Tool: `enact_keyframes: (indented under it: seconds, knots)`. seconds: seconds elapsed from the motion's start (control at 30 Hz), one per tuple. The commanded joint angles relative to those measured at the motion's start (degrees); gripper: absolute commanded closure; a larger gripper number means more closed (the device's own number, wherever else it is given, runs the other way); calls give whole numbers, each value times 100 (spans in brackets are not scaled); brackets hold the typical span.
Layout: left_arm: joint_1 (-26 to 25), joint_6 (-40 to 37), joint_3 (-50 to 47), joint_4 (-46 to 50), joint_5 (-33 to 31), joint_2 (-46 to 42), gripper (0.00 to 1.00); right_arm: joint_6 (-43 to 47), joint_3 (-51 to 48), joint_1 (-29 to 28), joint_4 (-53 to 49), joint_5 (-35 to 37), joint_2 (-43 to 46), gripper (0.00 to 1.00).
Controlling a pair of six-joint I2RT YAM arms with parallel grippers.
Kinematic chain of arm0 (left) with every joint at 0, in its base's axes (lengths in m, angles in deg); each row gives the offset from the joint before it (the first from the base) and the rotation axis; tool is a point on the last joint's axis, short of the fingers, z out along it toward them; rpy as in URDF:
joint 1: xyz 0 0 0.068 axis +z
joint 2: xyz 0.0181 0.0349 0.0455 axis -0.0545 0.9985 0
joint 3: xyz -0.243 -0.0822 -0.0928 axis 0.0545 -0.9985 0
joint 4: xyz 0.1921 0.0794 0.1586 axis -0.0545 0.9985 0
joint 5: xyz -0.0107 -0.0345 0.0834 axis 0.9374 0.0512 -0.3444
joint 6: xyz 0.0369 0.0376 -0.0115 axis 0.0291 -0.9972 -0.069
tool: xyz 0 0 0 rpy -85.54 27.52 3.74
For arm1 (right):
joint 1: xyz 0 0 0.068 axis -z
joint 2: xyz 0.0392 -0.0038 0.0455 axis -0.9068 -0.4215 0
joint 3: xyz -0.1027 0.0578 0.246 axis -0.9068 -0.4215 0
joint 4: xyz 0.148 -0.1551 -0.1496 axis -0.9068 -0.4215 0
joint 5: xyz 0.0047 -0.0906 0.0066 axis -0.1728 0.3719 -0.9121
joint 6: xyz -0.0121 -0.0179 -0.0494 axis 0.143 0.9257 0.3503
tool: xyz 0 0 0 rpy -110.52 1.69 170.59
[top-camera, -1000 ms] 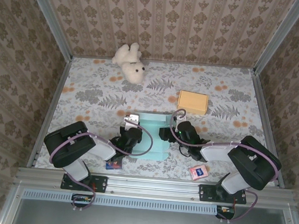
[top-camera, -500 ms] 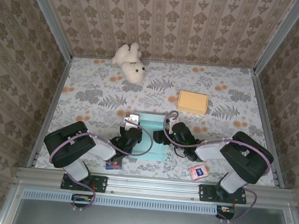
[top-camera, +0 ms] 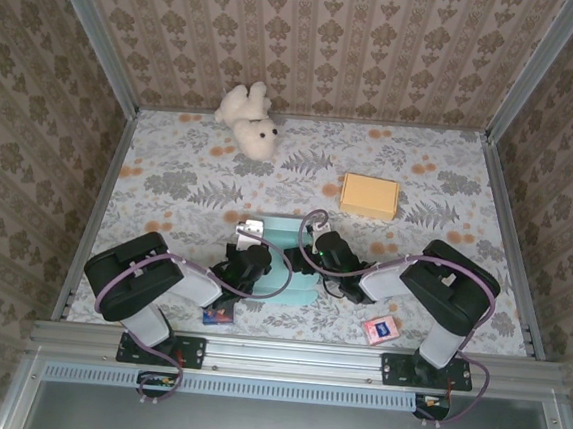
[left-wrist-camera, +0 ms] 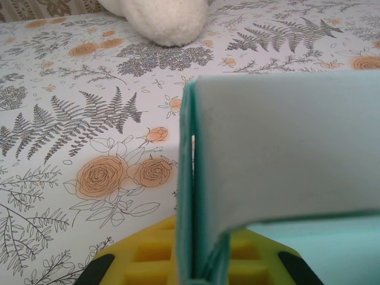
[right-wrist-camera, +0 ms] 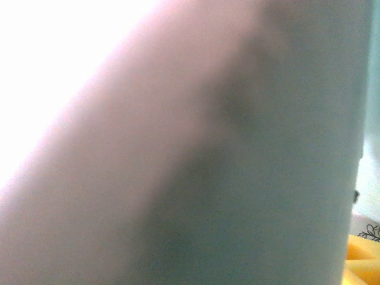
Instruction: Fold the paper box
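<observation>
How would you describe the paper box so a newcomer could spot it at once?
On the floral table, look near the middle of the front edge. The paper box lies there, a pale teal sheet with one side flap raised. Only it is teal: the block behind is yellow-orange, the plush bear white.

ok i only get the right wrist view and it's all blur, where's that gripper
Observer: From the top, the right gripper sits over the right half of the teal paper box, on the near part of the table.
Operator: is the left one on it
Observer: Yes, the left gripper is shut on an upright flap on the box's left side.
Operator: anything behind it
Observer: A yellow box lies farther back to the right, apart from the teal one.
</observation>
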Motion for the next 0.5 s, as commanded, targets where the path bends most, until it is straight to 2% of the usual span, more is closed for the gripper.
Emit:
enact_keyframes:
  seconds: [0.0,0.47]
  knots:
    - [-98,25,42,-276,226,-93,100,-121,-5,-103,-56,-131,193,30]
    - [-66,3,-21,-276,153,-145,100,324,-300,-205,-1853,378,2162,29]
